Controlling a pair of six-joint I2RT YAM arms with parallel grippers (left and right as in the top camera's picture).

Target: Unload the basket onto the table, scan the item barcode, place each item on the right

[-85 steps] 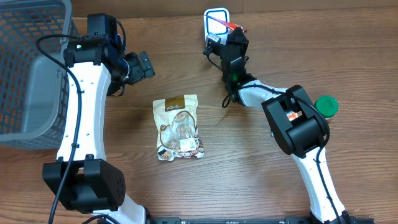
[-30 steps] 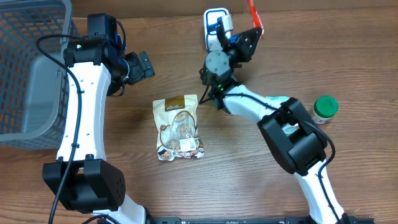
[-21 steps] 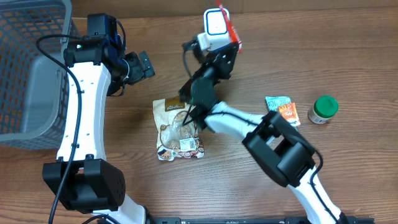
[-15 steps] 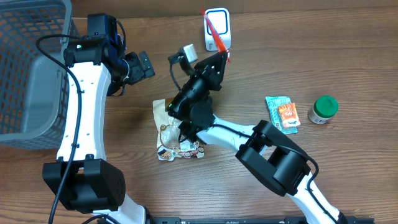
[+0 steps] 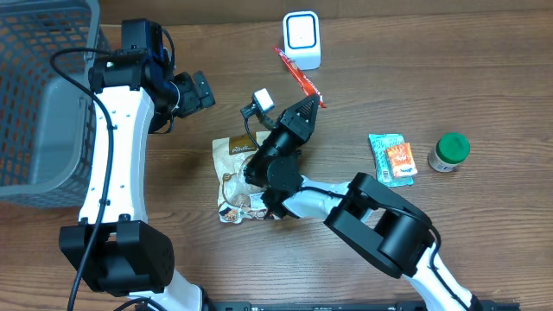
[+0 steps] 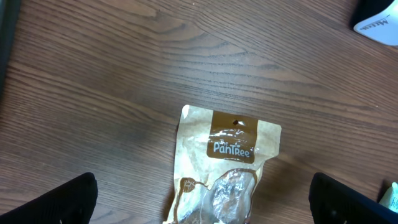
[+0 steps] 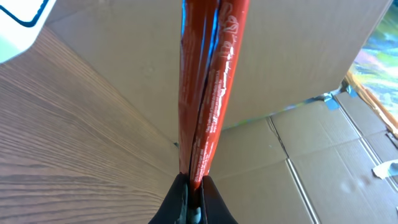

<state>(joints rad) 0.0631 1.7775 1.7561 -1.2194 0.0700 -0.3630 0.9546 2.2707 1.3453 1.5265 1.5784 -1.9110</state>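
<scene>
Right gripper [image 7: 193, 186] is clamped shut on one end of a slim, glossy red stick packet [image 5: 300, 78], which slants across the upper centre, its far tip just left of the white barcode scanner [image 5: 301, 39]. Bare wood-grain table [image 5: 484, 69] lies open to the right. Left gripper [image 5: 200, 89] hangs wide open and empty above a crinkly PanTree pouch [image 6: 227, 162]. A mesh basket [image 5: 34, 86] fills the upper left; a teal sachet [image 5: 393, 158] and a green-lidded jar [image 5: 449, 152] sit at right.

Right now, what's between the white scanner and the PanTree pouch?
Overhead view: the right tool, shut on a red stick packet, sits between the scanner and the pouch.
</scene>
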